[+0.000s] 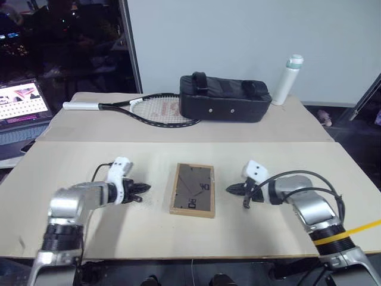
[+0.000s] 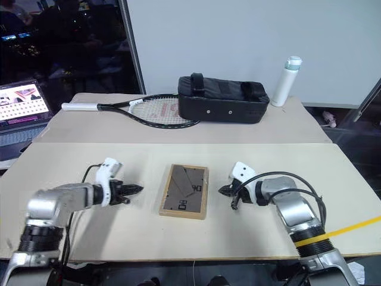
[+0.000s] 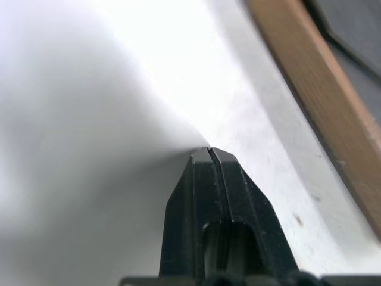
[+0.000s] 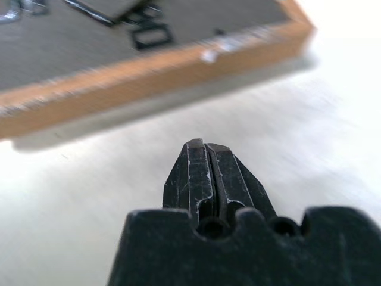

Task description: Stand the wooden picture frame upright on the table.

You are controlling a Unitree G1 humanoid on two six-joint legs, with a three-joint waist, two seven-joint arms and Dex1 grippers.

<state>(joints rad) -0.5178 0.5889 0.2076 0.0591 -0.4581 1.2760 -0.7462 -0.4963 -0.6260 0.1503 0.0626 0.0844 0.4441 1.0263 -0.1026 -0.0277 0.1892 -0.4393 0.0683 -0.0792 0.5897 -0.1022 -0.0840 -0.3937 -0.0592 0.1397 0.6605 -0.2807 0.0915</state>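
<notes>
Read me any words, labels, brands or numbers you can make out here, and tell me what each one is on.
None can be read.
Tennis racket: red mark on the strings, too blurred to read.
Laptop: screen content too small to read.
Wooden picture frame, black bag, white bottle: no text visible.

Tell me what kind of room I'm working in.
Probably a lab or office test space: a board-topped table against a plain white wall, a laptop to one side, and props like a tennis racket.

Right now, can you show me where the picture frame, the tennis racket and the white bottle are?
wooden picture frame (image 1: 192, 189), left eye view, dark back panel.
tennis racket (image 1: 161, 111), left eye view, its strings.
white bottle (image 1: 287, 82), left eye view, its body.
</notes>
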